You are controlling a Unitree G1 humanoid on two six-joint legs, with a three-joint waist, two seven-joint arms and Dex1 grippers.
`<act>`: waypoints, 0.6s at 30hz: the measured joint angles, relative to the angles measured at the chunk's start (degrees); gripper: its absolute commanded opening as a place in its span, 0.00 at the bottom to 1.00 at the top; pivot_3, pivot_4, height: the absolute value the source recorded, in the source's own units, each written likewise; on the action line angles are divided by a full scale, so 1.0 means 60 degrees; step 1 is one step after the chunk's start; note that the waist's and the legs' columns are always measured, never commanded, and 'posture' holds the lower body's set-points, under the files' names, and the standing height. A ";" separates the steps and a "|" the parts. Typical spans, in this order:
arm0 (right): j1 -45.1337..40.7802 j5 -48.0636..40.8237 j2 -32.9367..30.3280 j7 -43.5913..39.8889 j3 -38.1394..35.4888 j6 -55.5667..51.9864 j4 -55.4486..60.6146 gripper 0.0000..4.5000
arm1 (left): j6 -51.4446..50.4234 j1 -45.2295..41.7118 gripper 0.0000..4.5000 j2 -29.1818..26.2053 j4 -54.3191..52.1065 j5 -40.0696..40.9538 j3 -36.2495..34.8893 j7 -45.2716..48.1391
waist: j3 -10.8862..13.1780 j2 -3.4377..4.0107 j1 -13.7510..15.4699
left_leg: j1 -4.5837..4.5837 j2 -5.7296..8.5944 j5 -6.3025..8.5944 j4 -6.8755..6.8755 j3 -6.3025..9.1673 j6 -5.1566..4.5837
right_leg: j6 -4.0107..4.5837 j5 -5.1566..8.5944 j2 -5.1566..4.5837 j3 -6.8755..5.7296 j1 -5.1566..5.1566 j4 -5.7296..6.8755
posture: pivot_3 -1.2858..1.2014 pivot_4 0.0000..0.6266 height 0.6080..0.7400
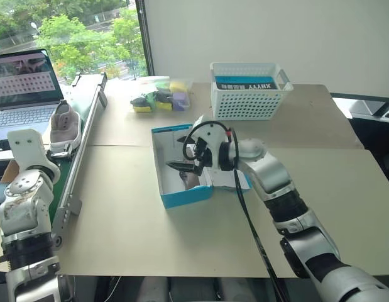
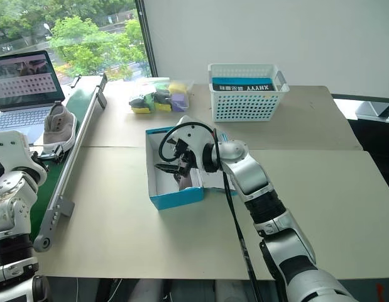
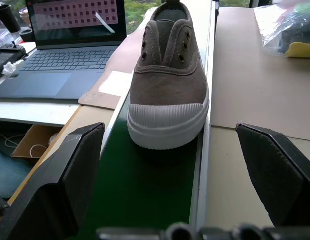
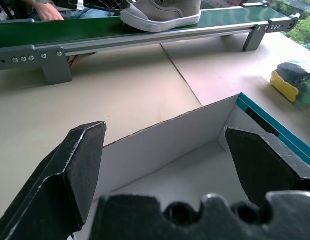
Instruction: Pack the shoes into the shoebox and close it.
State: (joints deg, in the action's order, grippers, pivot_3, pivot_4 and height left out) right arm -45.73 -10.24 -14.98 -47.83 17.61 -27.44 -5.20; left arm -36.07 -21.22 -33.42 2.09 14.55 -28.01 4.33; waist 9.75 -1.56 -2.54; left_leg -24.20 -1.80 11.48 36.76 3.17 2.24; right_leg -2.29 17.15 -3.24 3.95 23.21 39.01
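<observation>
Both pincers stand with their fingers wide apart, gripping nothing. Right gripper (image 1: 193, 165) hangs over the open shoebox (image 1: 185, 196), a teal carton with a white interior lying at the table's centre; something dark lies in the box under the fingers, too hidden to make out. Its wrist camera looks over the white inner wall toward the belt.

Left gripper (image 3: 170, 165) hovers level at about 9 o'clock from the box, lined up with one grey-taupe shoe (image 3: 167, 97) on the green conveyor belt (image 3: 144, 195), white toe cap facing the fingers and not touching them. A laptop (image 1: 21, 88) with a pink grid on its screen sits at 10 o'clock.

At 1 o'clock from the box, a white lattice basket (image 1: 249, 94) holds a flat teal item with a black band (image 1: 246, 85) whose white letters appear upside down and cannot be read reliably. At 12 o'clock lies a clear wrap (image 1: 161, 95) of black, yellow and purple items.
</observation>
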 measured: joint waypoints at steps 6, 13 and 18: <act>0.0000 0.0005 0.0000 -0.0009 0.0001 -0.0052 -0.0001 0.99 | 0.0119 -0.0172 1.00 0.0003 0.0366 -0.0071 -0.0006 -0.0164 | 0.0000 0.0000 -0.0009 | 0.0000 0.0000 0.0000 0.0000 0.0001 0.0000 | 0.0000 0.0000 0.0001 0.0000 0.0001 0.0003 | 0.52 0.24 1.00; -0.0001 0.0034 0.0026 -0.0010 0.0011 -0.0052 -0.0027 1.00 | 0.0051 -0.0311 0.75 0.0076 0.1261 0.0079 -0.0339 -0.0372 | 0.0000 0.0000 -0.0012 | 0.0001 -0.0001 0.0000 0.0000 0.0001 0.0000 | 0.0000 0.0000 0.0001 -0.0001 0.0001 0.0003 | 0.52 0.24 1.00; 0.0000 0.0083 0.0024 -0.0012 0.0012 -0.0052 -0.0083 1.00 | -0.0243 -0.0305 0.35 0.0217 0.1271 0.0386 -0.0692 -0.0456 | 0.0000 0.0000 0.0042 | 0.0014 0.0001 -0.0004 0.0001 0.0006 0.0006 | 0.0000 0.0000 0.0001 -0.0002 -0.0007 0.0019 | 0.52 0.24 1.00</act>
State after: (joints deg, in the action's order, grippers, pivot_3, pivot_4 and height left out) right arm -45.73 -9.74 -14.83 -47.91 17.68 -27.75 -5.70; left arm -37.53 -23.05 -32.12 9.71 16.86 -32.17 1.60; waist 9.75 -1.56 -2.29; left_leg -24.12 -1.79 11.46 36.76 3.21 2.27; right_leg -2.28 17.15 -3.24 3.94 23.17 39.13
